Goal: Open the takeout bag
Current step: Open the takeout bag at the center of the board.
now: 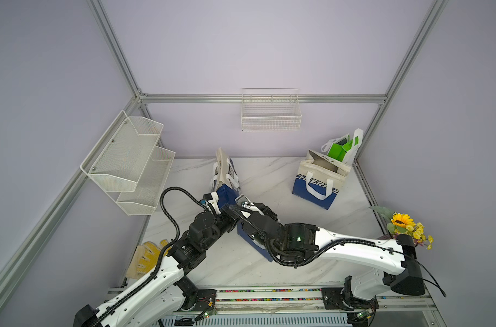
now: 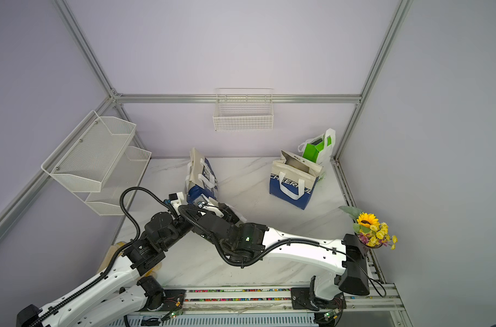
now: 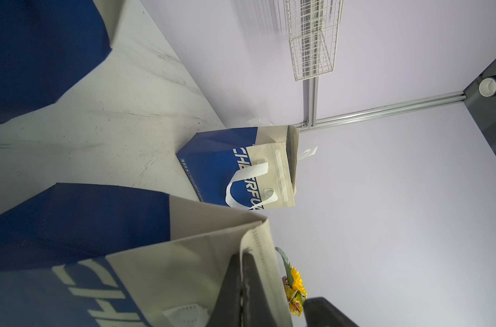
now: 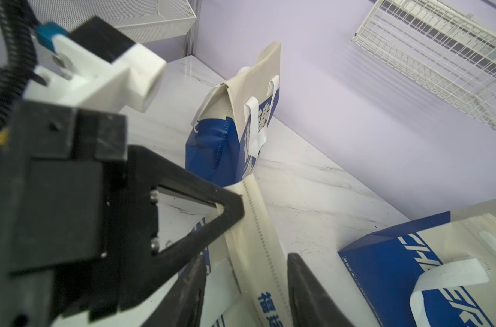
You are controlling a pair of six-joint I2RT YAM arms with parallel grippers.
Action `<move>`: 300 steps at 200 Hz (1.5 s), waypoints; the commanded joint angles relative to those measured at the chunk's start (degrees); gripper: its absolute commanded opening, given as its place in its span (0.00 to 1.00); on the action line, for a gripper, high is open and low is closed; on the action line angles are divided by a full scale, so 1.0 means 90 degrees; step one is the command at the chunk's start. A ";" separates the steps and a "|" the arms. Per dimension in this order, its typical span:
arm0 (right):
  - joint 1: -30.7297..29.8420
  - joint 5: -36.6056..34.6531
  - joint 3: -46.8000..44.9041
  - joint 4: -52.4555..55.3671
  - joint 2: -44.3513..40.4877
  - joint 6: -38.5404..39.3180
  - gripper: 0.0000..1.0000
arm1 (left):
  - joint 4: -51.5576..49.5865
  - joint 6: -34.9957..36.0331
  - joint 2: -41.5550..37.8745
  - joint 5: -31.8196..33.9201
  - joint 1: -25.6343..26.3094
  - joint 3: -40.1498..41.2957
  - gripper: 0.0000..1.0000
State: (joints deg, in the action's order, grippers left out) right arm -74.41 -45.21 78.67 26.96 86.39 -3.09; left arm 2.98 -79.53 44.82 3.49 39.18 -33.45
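Right wrist view is showing you the takeout bag (image 4: pixel 255 226), its cream rim running between the parted jaws of your right pincer (image 4: pixel 245 256), while just beyond them your left pincer (image 4: pixel 230 210) is clamping that same rim tightly.

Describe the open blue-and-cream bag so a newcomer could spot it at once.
Look to the far right corner of the marble table, in front of the green bag. The blue-and-cream bag stands there upright; unlike its folded-shut twin mid-table, its mouth gapes open.
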 commanded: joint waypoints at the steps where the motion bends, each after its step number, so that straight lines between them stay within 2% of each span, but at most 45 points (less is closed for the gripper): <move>1: -0.0058 -0.0052 -0.0326 -0.0476 -0.0290 0.0132 0.51 | -0.0312 -0.0282 -0.0120 0.0352 0.0141 -0.0084 0.00; 27: -0.0044 0.0233 -0.0457 -0.0582 -0.0172 0.0119 0.52 | -0.0262 -0.0303 -0.0086 0.0424 0.0333 -0.0167 0.00; 77: 0.0281 0.0025 -0.0609 -0.0920 0.0085 0.0232 0.56 | -0.0342 -0.0275 -0.0311 0.0574 0.0497 -0.0319 0.00; 139: 0.0855 -0.0141 -0.1241 -0.1422 0.0099 0.0323 0.50 | -0.0693 -0.0463 -0.0790 0.0740 0.0604 -0.0471 0.00; 211: 0.1326 0.0194 -0.1430 -0.1643 0.0023 0.0369 0.53 | -0.0830 -0.0744 -0.1246 0.0813 0.0729 -0.0493 0.00; 230: 0.1275 0.0571 -0.1448 -0.1695 -0.0201 0.0547 0.57 | -0.0971 -0.0737 -0.1334 0.0928 0.0735 -0.0482 0.00; 250: 0.0880 0.1042 -0.1834 -0.2191 -0.0740 0.1019 0.64 | -0.0948 -0.0826 -0.1302 0.0936 0.0734 -0.0401 0.00; 263: 0.0773 0.1232 -0.1930 -0.2289 -0.0976 0.1029 0.67 | -0.0864 -0.0880 -0.1248 0.0909 0.0733 -0.0348 0.00; 300: 0.0481 0.1133 -0.2003 -0.2869 -0.1145 0.1348 0.70 | -0.0796 -0.0887 -0.1215 0.0893 0.0735 -0.0414 0.00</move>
State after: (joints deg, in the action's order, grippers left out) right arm -69.17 -35.99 60.75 7.66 76.88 5.56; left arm -7.77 -86.48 34.28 10.74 45.47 -33.65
